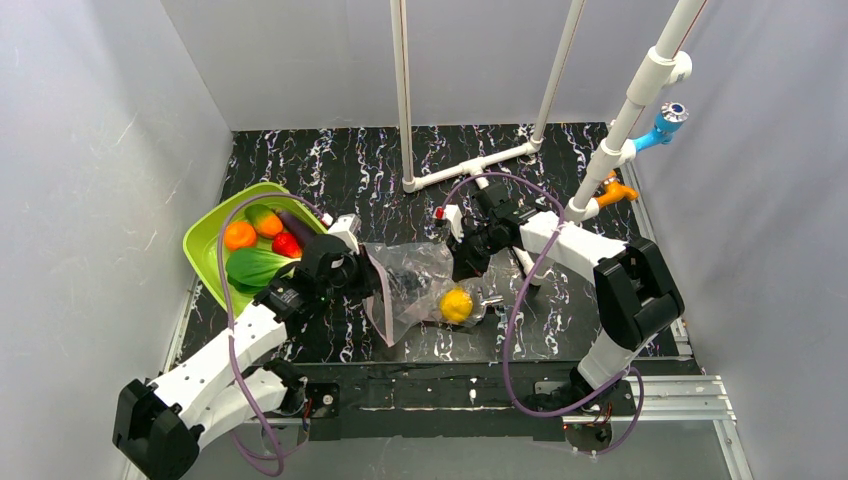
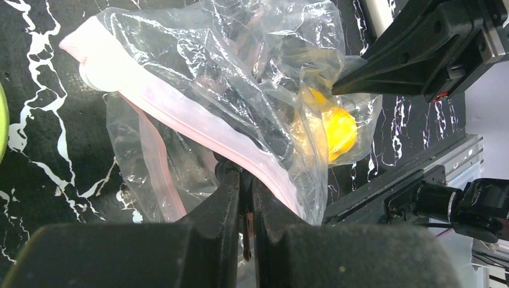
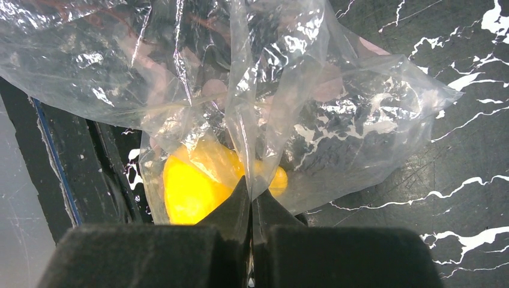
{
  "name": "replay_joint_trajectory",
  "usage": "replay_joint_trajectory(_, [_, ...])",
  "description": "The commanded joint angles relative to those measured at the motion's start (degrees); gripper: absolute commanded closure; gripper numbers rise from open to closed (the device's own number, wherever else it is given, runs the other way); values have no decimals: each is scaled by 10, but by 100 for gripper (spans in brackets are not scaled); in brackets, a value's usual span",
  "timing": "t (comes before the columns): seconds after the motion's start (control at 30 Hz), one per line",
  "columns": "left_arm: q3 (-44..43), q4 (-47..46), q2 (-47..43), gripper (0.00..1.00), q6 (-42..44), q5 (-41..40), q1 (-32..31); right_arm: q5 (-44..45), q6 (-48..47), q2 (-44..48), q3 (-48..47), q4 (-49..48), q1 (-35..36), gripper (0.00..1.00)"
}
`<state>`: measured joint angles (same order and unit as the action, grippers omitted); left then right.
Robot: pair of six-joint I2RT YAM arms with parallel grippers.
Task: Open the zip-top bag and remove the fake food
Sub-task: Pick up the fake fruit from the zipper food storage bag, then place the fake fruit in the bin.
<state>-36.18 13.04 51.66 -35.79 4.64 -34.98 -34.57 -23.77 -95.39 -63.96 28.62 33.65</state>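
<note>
Clenching the left gripper (image 2: 246, 173) on the dark grapes in the mouth of the zip-top bag (image 1: 415, 278) and the right gripper (image 3: 251, 189) on film by the lemon (image 1: 456, 305), mid-frame, we probably mean to pull the grapes out.

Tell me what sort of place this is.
Probably a lab robot test cell, not a home: plain white panel walls box in a black marbled tabletop, with a white pipe frame standing at the back.
</note>
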Motion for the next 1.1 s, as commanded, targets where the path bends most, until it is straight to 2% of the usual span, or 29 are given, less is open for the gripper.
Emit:
replay_joint_trajectory(0.0, [-32, 36, -17, 100, 13, -19, 4, -15, -2, 25, -11, 1, -1, 99])
replay_joint_trajectory(0.47, [-72, 190, -78, 100, 21, -38, 4, -5, 3, 25, -11, -4, -4, 99])
replay_joint_trajectory(1.07, [-169, 334, -107, 100, 43, -119, 5, -5, 4, 28, -10, -4, -8, 99])
